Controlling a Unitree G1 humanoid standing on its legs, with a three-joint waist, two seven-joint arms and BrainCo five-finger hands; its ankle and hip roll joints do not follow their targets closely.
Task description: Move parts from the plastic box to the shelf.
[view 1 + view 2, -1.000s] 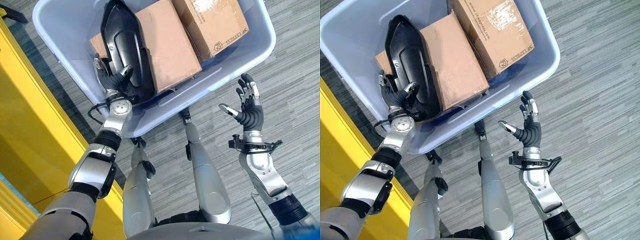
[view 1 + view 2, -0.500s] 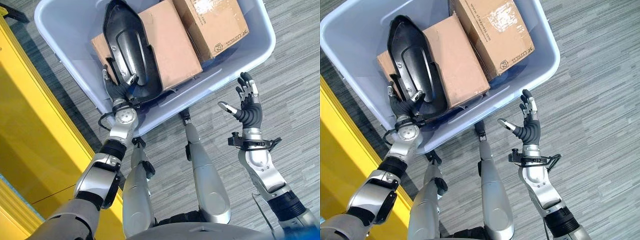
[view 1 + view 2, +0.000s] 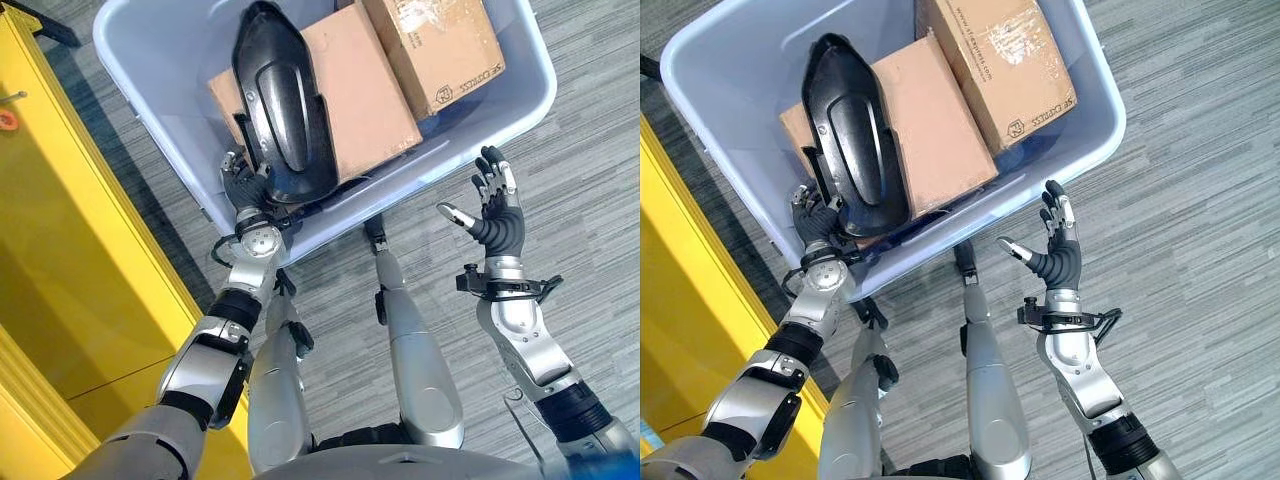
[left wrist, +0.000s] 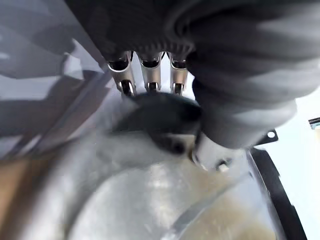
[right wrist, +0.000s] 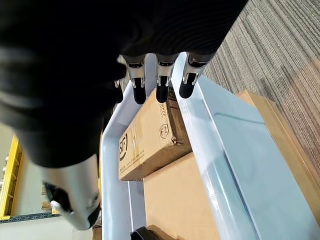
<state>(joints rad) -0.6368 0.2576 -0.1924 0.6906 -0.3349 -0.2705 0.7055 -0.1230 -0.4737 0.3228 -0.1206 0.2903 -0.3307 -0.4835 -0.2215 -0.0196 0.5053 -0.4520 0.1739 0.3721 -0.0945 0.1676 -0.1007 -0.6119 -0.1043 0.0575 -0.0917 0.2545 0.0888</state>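
Your long black moulded plastic part [image 3: 284, 110] stands tilted up inside the pale blue plastic box [image 3: 160, 70], its lower end at the box's near-left wall and its upper end leaning over a flat brown cardboard carton [image 3: 355, 85]. A second brown cardboard carton [image 3: 435, 40] lies beside that one, toward the box's far right corner. Your left hand [image 3: 243, 187] is down in the box at the part's lower end, with fingers [image 4: 123, 75] curled round the dark edge in the wrist view, still closing on the part. Your right hand [image 3: 492, 212] hovers outside the box, just off its near-right rim, palm facing left with fingers spread and straight, holding nothing. The box sits on grey striped carpet floor [image 3: 580, 200]. A yellow metal shelf [image 3: 70, 270] runs along your left side.
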